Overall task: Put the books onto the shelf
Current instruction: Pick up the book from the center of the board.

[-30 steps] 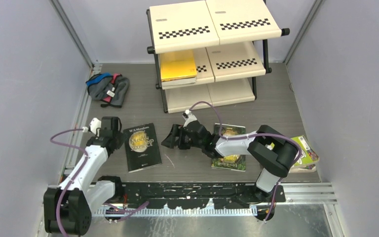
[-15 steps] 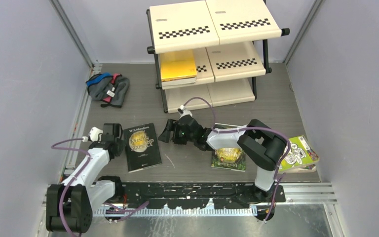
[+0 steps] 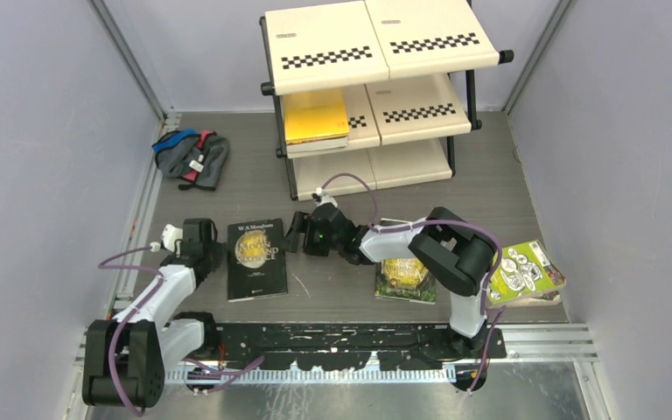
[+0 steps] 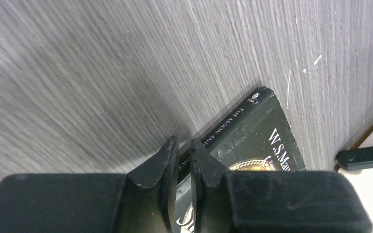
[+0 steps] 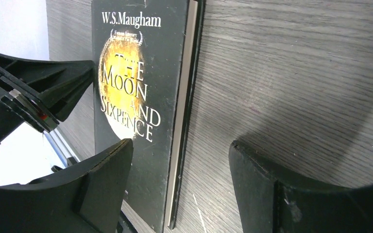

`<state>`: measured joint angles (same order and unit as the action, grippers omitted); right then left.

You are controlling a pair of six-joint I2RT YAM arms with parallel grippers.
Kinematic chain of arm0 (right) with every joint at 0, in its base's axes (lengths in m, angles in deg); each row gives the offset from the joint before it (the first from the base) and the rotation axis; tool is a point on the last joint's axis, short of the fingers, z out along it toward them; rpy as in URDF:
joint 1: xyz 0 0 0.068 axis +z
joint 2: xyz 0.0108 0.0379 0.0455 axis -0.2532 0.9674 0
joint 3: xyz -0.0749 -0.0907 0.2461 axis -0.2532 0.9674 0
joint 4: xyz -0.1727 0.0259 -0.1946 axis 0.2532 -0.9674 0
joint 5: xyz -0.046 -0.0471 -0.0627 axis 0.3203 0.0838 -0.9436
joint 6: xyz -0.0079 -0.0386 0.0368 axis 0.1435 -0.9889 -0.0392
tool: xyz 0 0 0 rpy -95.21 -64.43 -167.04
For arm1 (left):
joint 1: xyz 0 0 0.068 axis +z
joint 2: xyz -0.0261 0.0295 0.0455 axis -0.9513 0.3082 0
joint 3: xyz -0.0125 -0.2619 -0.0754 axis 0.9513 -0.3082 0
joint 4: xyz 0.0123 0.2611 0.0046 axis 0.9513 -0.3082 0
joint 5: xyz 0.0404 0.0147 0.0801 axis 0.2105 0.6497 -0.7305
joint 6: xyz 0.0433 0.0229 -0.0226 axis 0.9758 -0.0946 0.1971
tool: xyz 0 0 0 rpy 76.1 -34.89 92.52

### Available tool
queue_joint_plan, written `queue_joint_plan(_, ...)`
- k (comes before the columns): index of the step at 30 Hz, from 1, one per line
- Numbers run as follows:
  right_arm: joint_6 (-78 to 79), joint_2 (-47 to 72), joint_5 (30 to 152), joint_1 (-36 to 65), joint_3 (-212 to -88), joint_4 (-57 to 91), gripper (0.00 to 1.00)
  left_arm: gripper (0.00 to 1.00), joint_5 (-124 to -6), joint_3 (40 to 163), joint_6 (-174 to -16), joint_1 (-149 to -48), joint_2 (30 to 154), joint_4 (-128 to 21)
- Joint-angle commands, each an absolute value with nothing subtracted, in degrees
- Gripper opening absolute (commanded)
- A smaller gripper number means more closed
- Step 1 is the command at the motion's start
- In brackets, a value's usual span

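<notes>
Paperback "Moon and Sixpence" (image 3: 255,259) lies flat on the table (image 3: 332,297), well short of the shelf (image 3: 420,109), its long axis running near to far. Left gripper (image 3: 215,254) sits at its left spine edge, fingers (image 4: 165,160) a mere slit apart; whether they nip the cover is unclear. Right gripper (image 3: 292,234), spread wide, stands just beside the book's far right corner.

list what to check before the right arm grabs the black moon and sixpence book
1. Right gripper open: ok.
2. Black book lying flat, nothing on top: ok.
3. Book's page edge in line between the right gripper's jaws: ok.
4. Left gripper holding the spine edge: cannot tell, jaws nearly together.
5. Shelf has a bare board beside the yellow book: ok.
</notes>
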<state>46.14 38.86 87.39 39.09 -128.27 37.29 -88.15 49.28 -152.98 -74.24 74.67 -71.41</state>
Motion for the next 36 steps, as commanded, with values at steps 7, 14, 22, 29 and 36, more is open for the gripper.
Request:
queue_joint_plan(7, 47.71, 41.39, 87.52, 40.42, -128.04, 34.78, 0.77, 0.13, -80.00, 44.42, -152.79, -75.66, 73.44, -70.37)
queue_joint_plan(14, 50.84, 43.50, 86.55, 43.41, -126.49, 36.36, 0.77, 0.13, -79.38, 42.56, -152.59, -78.23, 69.16, -72.71)
queue_joint_plan(22, 56.48, 46.72, 85.96, 46.18, -122.33, 44.08, 0.77, 0.13, -78.94, 41.33, -152.52, -81.52, 64.92, -75.01)
queue_joint_plan(29, 62.62, 49.62, 90.01, 46.18, -116.51, 65.38, 0.75, 0.13, -76.17, 39.24, -151.53, -82.33, 62.77, -75.46)
queue_joint_plan(36, 62.14, 48.64, 91.39, 46.20, -114.82, 70.91, 0.73, 0.13, -73.49, 39.34, -150.92, -83.33, 59.35, -75.96)
